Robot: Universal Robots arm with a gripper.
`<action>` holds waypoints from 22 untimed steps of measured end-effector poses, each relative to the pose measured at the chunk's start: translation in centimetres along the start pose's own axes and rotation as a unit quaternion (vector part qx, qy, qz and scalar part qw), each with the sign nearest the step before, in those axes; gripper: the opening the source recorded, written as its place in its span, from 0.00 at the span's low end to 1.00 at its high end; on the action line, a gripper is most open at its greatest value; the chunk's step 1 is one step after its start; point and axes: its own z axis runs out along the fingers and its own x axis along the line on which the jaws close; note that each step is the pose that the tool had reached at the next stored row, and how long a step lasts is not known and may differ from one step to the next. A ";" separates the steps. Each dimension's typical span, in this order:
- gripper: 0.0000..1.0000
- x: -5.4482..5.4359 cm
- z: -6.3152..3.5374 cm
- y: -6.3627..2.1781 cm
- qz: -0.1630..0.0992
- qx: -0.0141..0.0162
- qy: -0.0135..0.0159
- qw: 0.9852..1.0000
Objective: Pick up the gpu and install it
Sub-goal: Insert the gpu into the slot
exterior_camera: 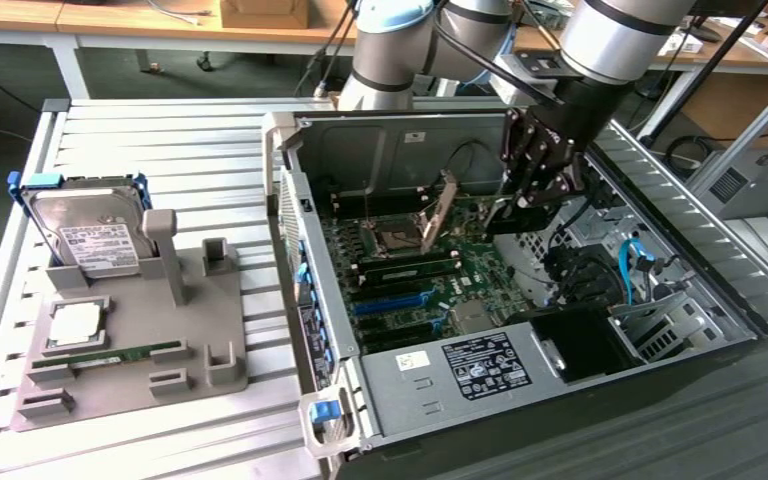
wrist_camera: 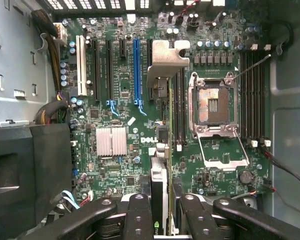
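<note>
Pickup done, installation pending: the black end effector (wrist_camera: 162,220) clamps the thin dark circuit-board gpu (wrist_camera: 160,182) with its silvery bracket, apparently unseated, above the green motherboard (wrist_camera: 110,100) inside the open grey computer case (exterior_camera: 315,262).

Exterior view overlooks the computer case (exterior_camera: 398,150) from afar; wrist view faces its motherboard (wrist_camera: 115,100) closely.

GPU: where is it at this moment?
In the wrist view the gpu sits edge-on, clamped in the gripper, over the motherboard, between the blue slot and the empty CPU socket.
</note>
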 end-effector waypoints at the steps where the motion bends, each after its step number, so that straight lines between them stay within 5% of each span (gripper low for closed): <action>1: 0.27 0.0 0.03 0.40 0.000 0.001 0.000 1.000; 7: 0.27 0.1 0.18 1.82 0.000 0.001 0.000 1.000; 14: 0.27 0.1 0.52 4.47 0.000 0.004 0.000 1.000; 22: 0.27 1.3 1.21 5.50 0.000 0.004 0.000 1.000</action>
